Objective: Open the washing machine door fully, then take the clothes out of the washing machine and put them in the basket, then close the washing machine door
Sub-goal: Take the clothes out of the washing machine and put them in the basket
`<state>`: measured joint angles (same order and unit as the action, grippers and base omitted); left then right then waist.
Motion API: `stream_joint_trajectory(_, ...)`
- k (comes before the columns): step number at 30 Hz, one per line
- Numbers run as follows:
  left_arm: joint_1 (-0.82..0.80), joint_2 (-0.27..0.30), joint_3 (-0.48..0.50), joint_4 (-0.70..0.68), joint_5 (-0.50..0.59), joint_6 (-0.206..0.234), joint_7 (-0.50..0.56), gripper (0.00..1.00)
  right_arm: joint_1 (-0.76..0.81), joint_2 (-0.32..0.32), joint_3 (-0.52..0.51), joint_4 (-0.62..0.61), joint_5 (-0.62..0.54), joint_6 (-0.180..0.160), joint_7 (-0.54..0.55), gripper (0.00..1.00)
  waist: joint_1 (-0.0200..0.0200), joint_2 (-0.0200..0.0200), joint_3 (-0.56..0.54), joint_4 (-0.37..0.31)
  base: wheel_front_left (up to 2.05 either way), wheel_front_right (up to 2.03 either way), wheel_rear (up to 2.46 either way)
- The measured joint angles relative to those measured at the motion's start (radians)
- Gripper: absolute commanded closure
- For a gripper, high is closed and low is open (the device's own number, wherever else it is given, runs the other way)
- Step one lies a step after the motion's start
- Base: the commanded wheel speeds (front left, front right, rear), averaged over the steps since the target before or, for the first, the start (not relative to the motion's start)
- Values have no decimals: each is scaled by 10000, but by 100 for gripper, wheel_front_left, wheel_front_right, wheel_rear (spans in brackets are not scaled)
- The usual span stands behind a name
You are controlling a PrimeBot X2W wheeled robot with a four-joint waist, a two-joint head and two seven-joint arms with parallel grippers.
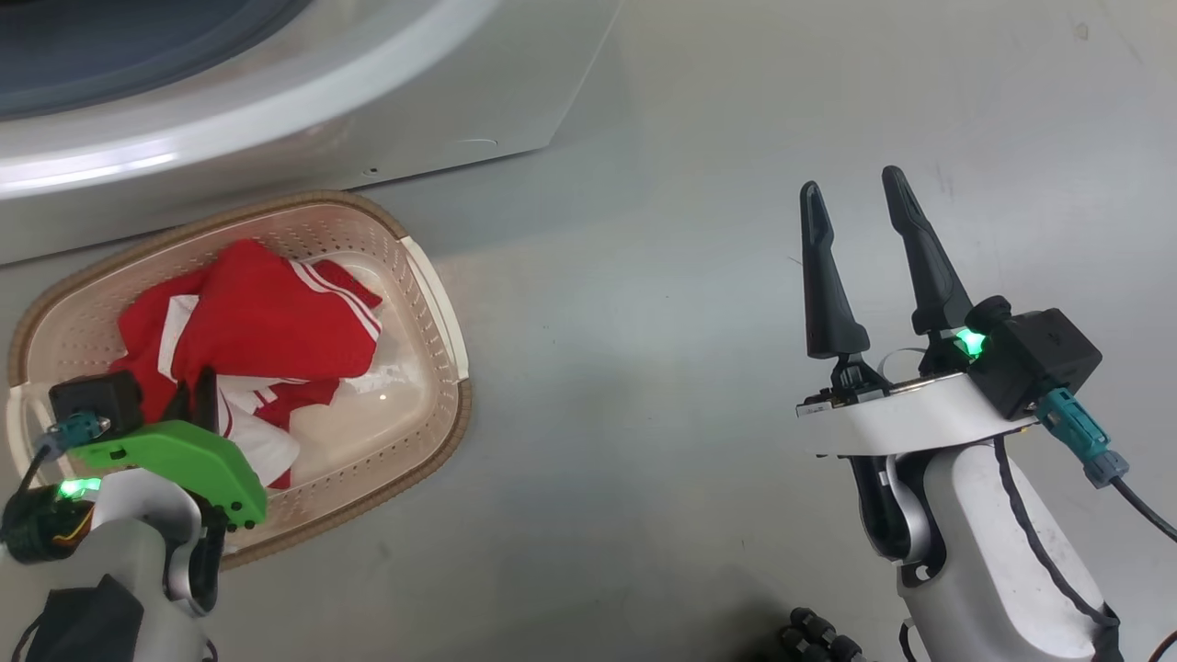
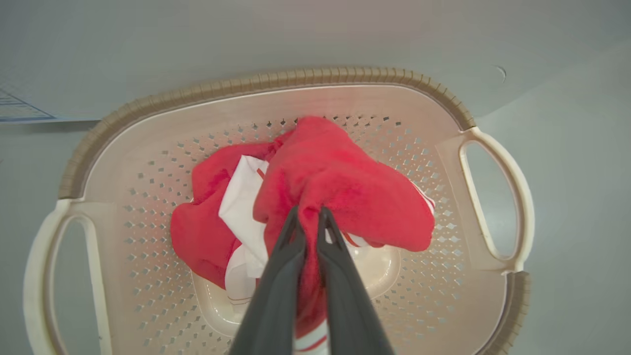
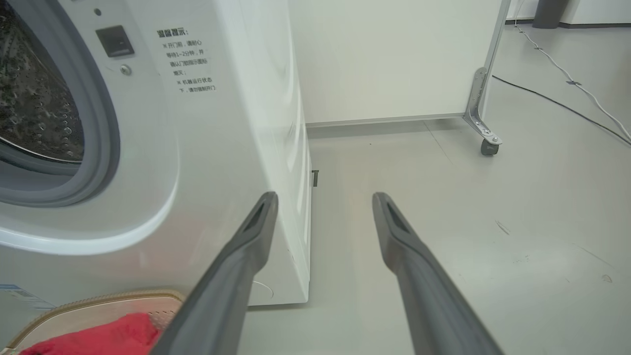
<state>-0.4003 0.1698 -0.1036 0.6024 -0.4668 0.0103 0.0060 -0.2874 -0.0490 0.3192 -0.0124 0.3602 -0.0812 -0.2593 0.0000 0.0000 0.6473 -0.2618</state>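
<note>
The red and white clothes [image 1: 267, 340] lie bunched in the cream basket [image 1: 432, 303] on the floor before the white washing machine [image 1: 276, 101]. In the left wrist view my left gripper [image 2: 309, 213] is shut on a fold of the clothes [image 2: 340, 182] above the basket [image 2: 443, 162]. My right gripper [image 1: 855, 193] stands open over bare floor, right of the basket. The right wrist view shows that gripper [image 3: 323, 197] open beside the washing machine [image 3: 231, 123], its steel drum [image 3: 34, 98] and grey gasket exposed, with the basket's corner [image 3: 98, 301]. The door is out of view.
Grey floor [image 1: 662, 276] spreads to the right of the basket. Behind the machine stands a white panel on a castor [image 3: 489, 147], and cables [image 3: 567, 74] run across the floor at the far right.
</note>
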Motion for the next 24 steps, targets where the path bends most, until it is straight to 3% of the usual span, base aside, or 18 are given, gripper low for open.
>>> stream_joint_trajectory(12, -607, -198, 29, 1411, -428, -324, 339, 100, -174, 0, 94, 15, 31, -94, 0, 0, 0, 0, 261, -84, 0, 0, 0)
stream_joint_trajectory(14, -746, -226, 8, 1586, -428, -416, 336, 78, -217, 0, 100, 35, 35, -96, 0, 0, 0, 0, 255, -69, 0, 0, 0)
stream_joint_trajectory(16, -948, -313, -38, 1818, -428, -522, 295, 44, -236, 0, 96, 119, 33, -96, 0, 0, 0, 0, 181, -13, 0, 0, 0)
stream_joint_trajectory(17, -992, -326, -54, 1898, -428, -550, 226, 0, -238, 0, 96, 155, 33, -96, 0, 0, 0, 0, 149, 9, 0, 0, 0)
stream_joint_trajectory(24, -1085, -483, -155, 2313, -391, -688, -380, 0, -271, -2, 155, 410, -19, -92, 0, 0, 0, 0, -213, 229, 0, 0, 0)
